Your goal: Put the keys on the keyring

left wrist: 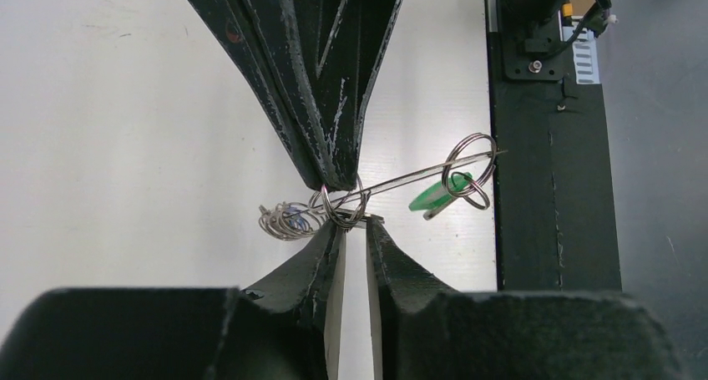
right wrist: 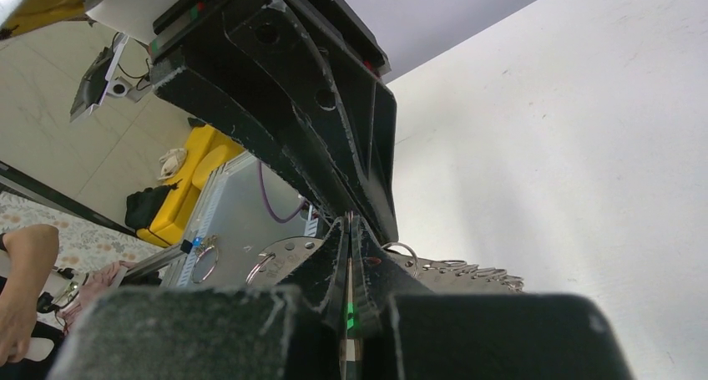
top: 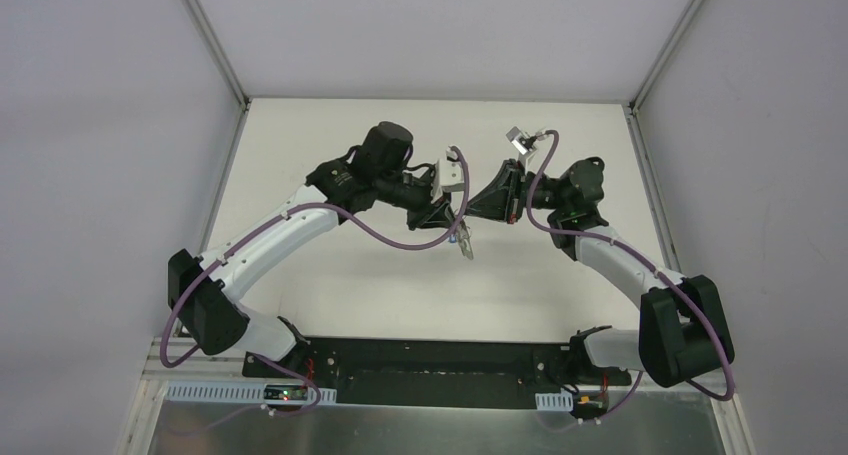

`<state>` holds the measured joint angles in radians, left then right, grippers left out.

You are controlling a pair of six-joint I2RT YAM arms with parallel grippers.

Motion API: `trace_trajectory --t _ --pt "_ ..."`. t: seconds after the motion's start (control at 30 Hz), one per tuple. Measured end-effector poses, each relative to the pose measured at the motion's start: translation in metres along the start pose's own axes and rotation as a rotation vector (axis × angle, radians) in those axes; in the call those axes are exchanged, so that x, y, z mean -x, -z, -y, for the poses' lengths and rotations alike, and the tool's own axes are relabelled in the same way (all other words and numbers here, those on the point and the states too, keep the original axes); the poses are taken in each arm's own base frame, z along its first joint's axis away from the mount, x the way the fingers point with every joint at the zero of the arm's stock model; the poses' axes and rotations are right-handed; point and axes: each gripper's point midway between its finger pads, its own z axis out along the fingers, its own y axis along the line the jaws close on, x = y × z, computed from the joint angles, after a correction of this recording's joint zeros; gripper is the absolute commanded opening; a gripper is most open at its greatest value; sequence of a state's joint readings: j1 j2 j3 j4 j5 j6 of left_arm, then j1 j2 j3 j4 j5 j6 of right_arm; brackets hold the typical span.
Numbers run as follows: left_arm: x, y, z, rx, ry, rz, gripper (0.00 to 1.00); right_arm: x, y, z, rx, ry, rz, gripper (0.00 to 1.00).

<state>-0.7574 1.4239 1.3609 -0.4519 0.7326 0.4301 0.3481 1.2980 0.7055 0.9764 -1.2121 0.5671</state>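
Left gripper (left wrist: 352, 226): nearest the left wrist lens. Its two black fingers (left wrist: 313, 267) stand a narrow slit apart, with the tips right at the ring cluster. Whether they pinch a ring or only touch it, I cannot tell.
White table (left wrist: 125, 104): spreads away from the black base plate. The bunch hangs above it, not resting on it.
Black base plate (left wrist: 551, 188): flat dark strip at the table's near edge, used here as the landmark.
Right gripper (left wrist: 338, 182): meets the left one tip to tip, about level with it from the base plate. Its fingers are pressed fully together on the ring cluster and appear to carry the bunch.
Silvery metal keyring of linked split rings (left wrist: 334, 206): held aloft between the two sets of tips. One end reaches toward the base plate and the short chain (left wrist: 284, 221) trails on the side away from it. No strap loop is visible.
Thin straight silver piece (left wrist: 417, 178): runs from the pinched rings toward the base plate. It could be a blade or pried wire; I cannot tell.
Small key with green plastic head (left wrist: 436, 196): at the end of the bunch nearest the base plate, its head seemingly threaded through the last loops.
Other keys: a bluish glint in the chain, away from the base plate, may be a blue-headed key, but it is too small to say. No black-headed key shows.
Done, as judged: the green key looks to be on.
Left, as judged: at least one key is unaccounted for, and the pinch at the cluster suggests threading is under way.
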Motion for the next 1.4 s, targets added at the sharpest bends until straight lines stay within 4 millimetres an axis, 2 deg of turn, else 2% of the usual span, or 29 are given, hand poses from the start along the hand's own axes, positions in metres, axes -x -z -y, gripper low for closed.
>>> trace_trajectory --t 0.23,0.53,0.9,1.4 --pt "0.003 0.0 -0.001 0.003 -0.001 0.007 0.0 0.0 0.0 0.0 0.0 0.005 -0.001 0.0" --pt "0.005 0.0 0.003 -0.01 0.042 0.015 0.0 0.0 0.0 0.001 -0.001 0.006 0.0 0.0" --pt "0.002 -0.012 0.0 -0.02 0.191 0.004 0.0 -0.003 0.005 0.006 -0.019 -0.008 0.006 0.0" --pt "0.002 -0.016 -0.001 -0.053 0.367 0.021 0.0 -0.004 0.006 0.01 -0.029 0.017 0.016 0.0"
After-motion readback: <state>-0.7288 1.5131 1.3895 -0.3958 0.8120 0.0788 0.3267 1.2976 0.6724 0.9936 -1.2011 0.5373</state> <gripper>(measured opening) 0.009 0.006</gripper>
